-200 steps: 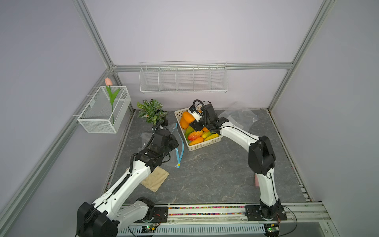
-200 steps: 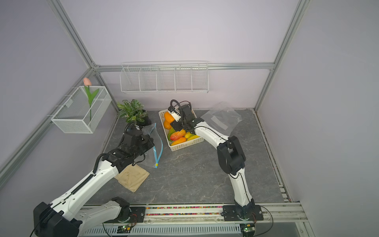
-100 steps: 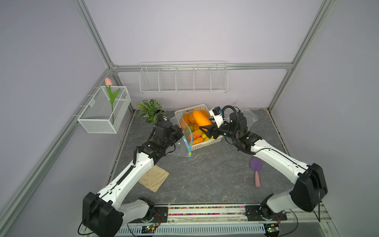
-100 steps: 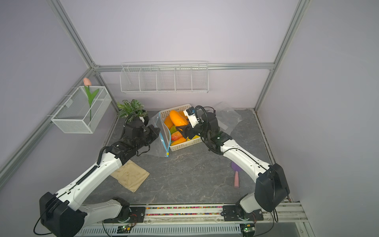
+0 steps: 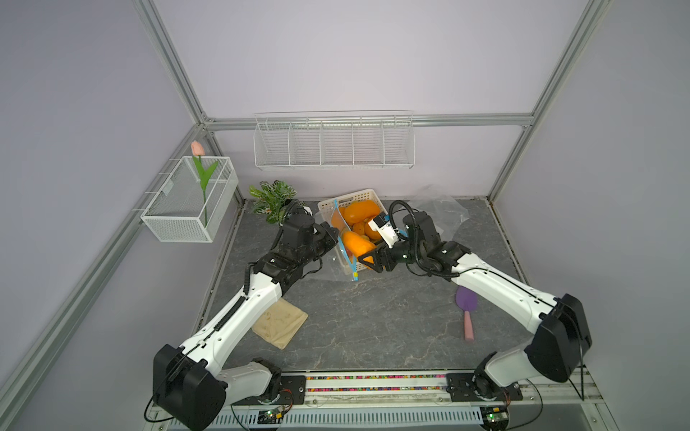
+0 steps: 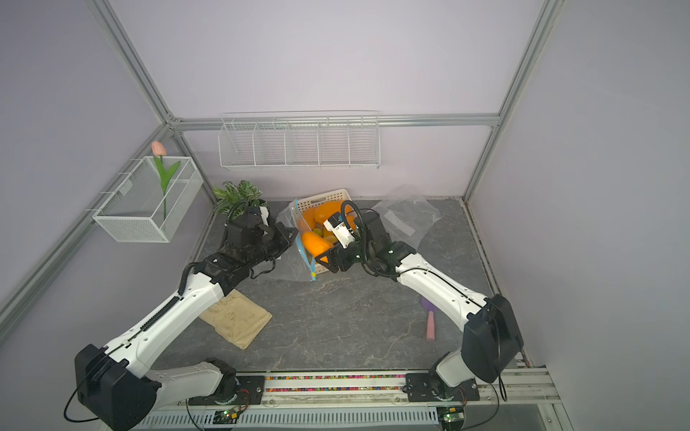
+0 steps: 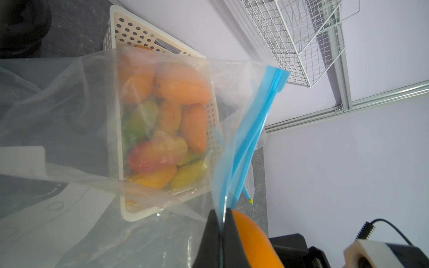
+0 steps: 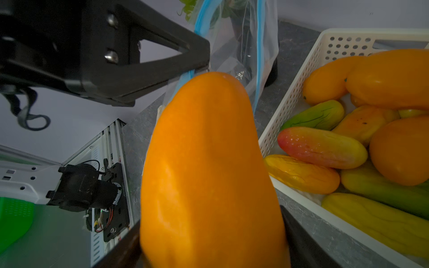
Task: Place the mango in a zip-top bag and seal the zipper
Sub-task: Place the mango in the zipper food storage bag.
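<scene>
My right gripper [image 5: 367, 257] [image 8: 209, 222] is shut on a large orange mango [image 5: 356, 244] [image 6: 315, 242] [image 8: 209, 162], its jaws spread wide round the fruit's thick end. The mango's tip sits at the mouth of the clear zip-top bag [image 5: 345, 263] [image 6: 287, 261] [image 7: 69, 104] [image 8: 243, 46]. My left gripper [image 5: 334, 233] [image 6: 293, 233] [image 7: 221, 212] is shut on the bag's blue zipper edge [image 7: 255, 120] and holds the bag upright beside the basket. I cannot tell whether the tip is inside the bag.
A white perforated basket [image 5: 358, 194] [image 8: 301, 81] holding several more mangoes stands just behind the bag. Another clear bag [image 5: 440, 212] lies at the back right, a purple brush [image 5: 466, 302] to the right, a tan cloth [image 5: 280, 322] at front left, a plant [image 5: 272, 196] at back left.
My right arm has lifted the mango out of the basket and brought it to the bag's mouth. My left arm raised the bag and carried it towards the basket.
</scene>
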`<control>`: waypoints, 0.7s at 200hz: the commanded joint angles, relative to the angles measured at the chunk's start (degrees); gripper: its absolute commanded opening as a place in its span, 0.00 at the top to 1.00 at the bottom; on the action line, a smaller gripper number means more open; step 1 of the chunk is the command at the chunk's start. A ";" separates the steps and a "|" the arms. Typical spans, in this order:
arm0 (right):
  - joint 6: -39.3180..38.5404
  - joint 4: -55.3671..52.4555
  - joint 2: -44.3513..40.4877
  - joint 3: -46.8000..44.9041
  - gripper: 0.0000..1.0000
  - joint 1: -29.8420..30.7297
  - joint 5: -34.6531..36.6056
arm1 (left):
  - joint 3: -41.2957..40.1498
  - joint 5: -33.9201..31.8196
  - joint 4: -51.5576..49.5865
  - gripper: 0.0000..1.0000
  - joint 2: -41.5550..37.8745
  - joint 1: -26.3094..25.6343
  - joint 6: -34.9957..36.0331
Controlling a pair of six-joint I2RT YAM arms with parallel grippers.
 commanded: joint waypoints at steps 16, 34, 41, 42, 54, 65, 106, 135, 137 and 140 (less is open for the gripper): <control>-0.04 -11.46 5.30 6.83 0.47 0.64 0.42 | 2.75 3.00 -1.34 1.00 0.59 -0.26 4.19; 1.65 -13.26 7.46 9.29 0.48 0.61 0.14 | 3.81 4.64 -3.67 1.00 1.30 -0.48 7.19; 2.61 -13.49 8.05 10.11 0.48 0.67 0.08 | 4.84 5.22 -5.45 1.00 1.86 -0.71 8.73; 2.79 -13.55 8.11 10.28 0.48 0.63 0.12 | 4.95 5.25 -5.82 1.00 1.96 -0.77 9.04; 4.74 -13.82 8.81 11.52 0.50 0.61 -0.80 | 6.91 5.78 -9.84 1.00 2.90 -1.18 12.32; 7.02 -12.59 9.02 12.00 0.50 0.55 -1.46 | 7.82 7.13 -12.39 1.00 3.72 -1.27 14.64; 14.74 -6.46 9.52 12.07 0.51 0.22 -4.05 | 7.18 11.38 -14.79 1.00 4.49 -1.27 17.30; 21.13 -2.61 10.21 10.99 0.52 -0.86 -3.02 | 6.08 12.76 -13.09 1.00 2.81 -1.27 16.60; 21.46 -2.37 10.30 10.98 0.52 -0.85 -3.03 | 6.11 12.98 -12.94 1.00 2.70 -1.27 16.57; 22.07 -2.17 10.47 10.98 0.52 -0.94 -2.86 | 6.04 13.23 -12.73 1.00 2.55 -1.27 16.52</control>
